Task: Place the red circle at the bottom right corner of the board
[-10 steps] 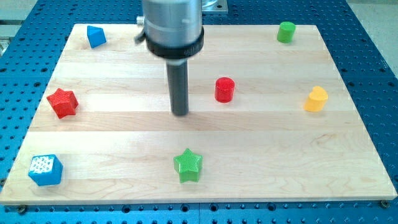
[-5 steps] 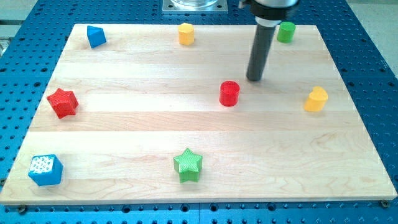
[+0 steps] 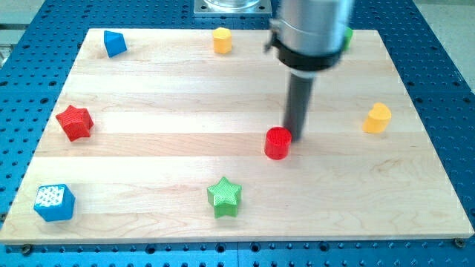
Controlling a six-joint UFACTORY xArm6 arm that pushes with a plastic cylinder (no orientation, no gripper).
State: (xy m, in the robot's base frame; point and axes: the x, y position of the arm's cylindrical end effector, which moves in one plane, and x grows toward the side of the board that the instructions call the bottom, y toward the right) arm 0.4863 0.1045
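The red circle (image 3: 277, 142) is a small red cylinder a little right of the board's centre. My tip (image 3: 297, 138) stands right beside it, touching or almost touching its upper right edge. The dark rod rises from there to the grey arm head at the view's top. The wooden board (image 3: 415, 215) has its bottom right corner well away from the red circle, toward the view's lower right.
A green star (image 3: 224, 196) lies below and left of the red circle. A yellow block (image 3: 378, 118) is at the right edge, a yellow cylinder (image 3: 222, 40) and blue block (image 3: 113, 43) at the top, a red star (image 3: 74, 122) at the left, a blue cube (image 3: 54, 202) at the bottom left. A green cylinder (image 3: 346, 38) is half hidden behind the arm.
My tip swung from left of the red circle, round above it, to its upper right edge. The red circle has slid toward the view's bottom and slightly right.
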